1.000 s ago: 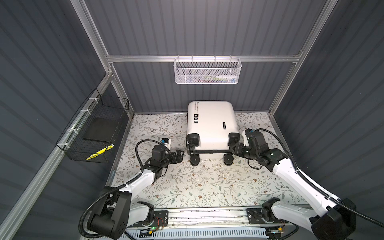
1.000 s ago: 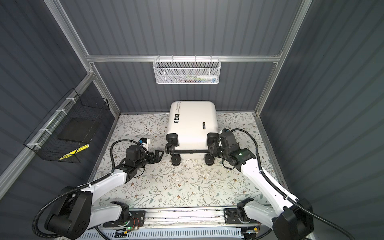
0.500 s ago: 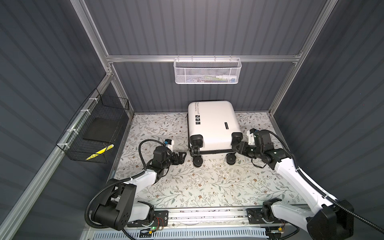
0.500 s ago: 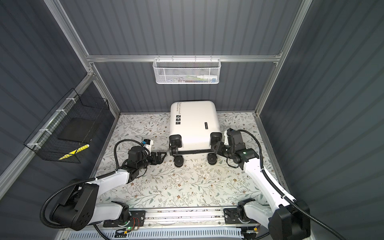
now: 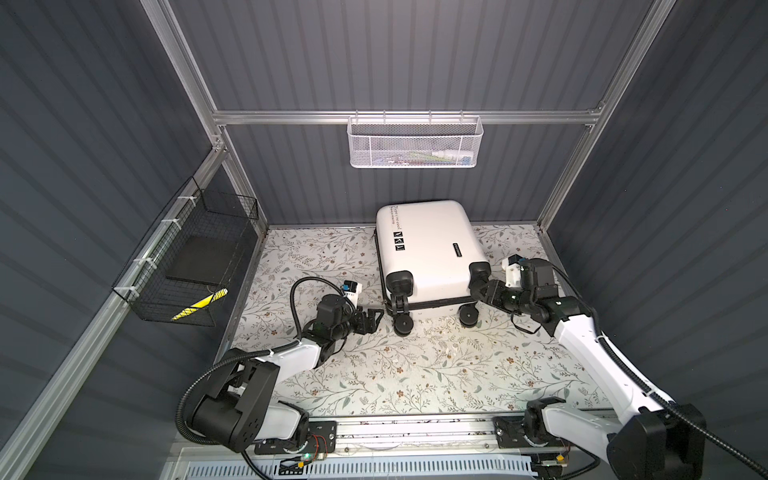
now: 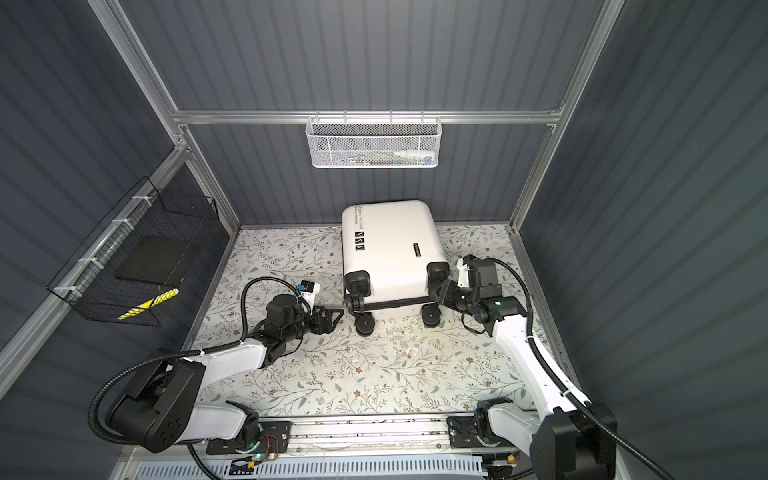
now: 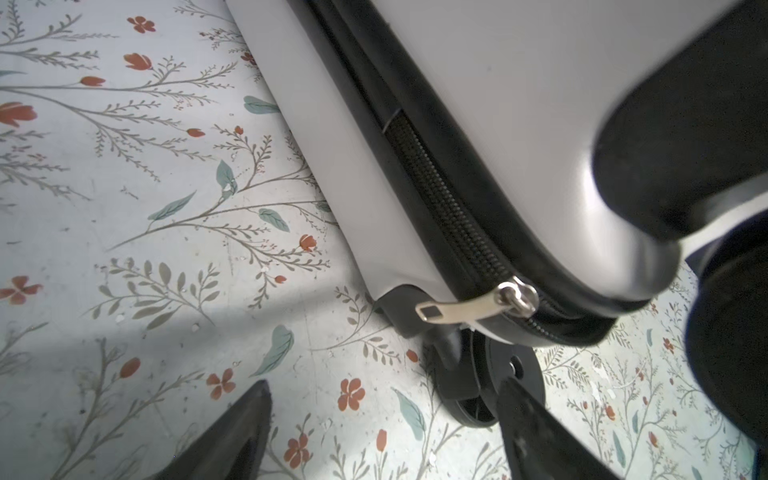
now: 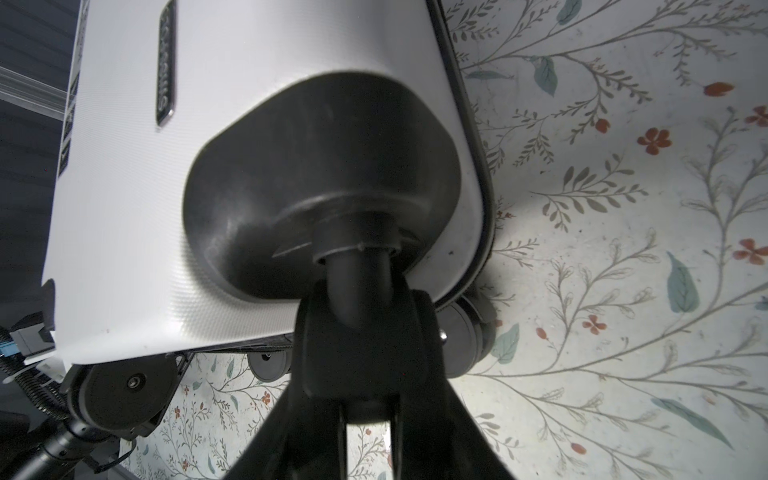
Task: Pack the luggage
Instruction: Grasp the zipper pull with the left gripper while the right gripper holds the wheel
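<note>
A floral-patterned surface [image 5: 415, 365] lines a grey-walled booth, and two white and black robot arms reach in from its near edge. The left claw [image 5: 374, 321] sits low over the surface, released, its fingers [image 7: 241, 436] spread and empty. It is just beside the suitcase's near left corner, where a silver zipper pull [image 7: 457, 309] hangs. The right claw [image 5: 478, 291] is clenched on a black wheel [image 8: 361, 332] at the near right corner. The white suitcase [image 5: 432, 253] lies flat and closed at the middle back of the surface, wheels toward the viewer. Beyond it, a white mesh basket [image 5: 413, 143] hangs on the back wall. A black wire basket [image 5: 187, 266] hangs on the left wall.
</note>
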`<action>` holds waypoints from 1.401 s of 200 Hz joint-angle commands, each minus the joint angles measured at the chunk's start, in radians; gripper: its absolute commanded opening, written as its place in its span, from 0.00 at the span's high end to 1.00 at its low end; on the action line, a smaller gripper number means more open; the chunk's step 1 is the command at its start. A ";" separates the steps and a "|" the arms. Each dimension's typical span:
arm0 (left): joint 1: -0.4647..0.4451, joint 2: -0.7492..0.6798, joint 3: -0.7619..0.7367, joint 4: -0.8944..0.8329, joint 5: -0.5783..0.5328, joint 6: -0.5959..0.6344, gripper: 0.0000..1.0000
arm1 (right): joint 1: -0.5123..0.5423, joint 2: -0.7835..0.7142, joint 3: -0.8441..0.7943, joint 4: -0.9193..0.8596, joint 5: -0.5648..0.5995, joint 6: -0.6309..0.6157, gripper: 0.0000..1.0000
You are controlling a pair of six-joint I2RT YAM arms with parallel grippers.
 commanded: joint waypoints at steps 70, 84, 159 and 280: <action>-0.009 0.067 -0.012 0.105 0.053 0.093 0.26 | 0.048 -0.086 -0.054 -0.076 0.023 0.099 0.91; -0.010 0.069 -0.011 0.105 0.053 0.107 0.26 | 0.048 -0.082 -0.054 -0.076 0.033 0.095 0.91; -0.009 0.098 -0.003 0.148 0.093 0.151 0.29 | 0.043 -0.033 -0.034 -0.075 0.067 0.081 0.92; -0.006 0.184 0.021 0.310 0.149 0.149 0.49 | 0.033 -0.022 -0.018 -0.109 0.074 0.064 0.92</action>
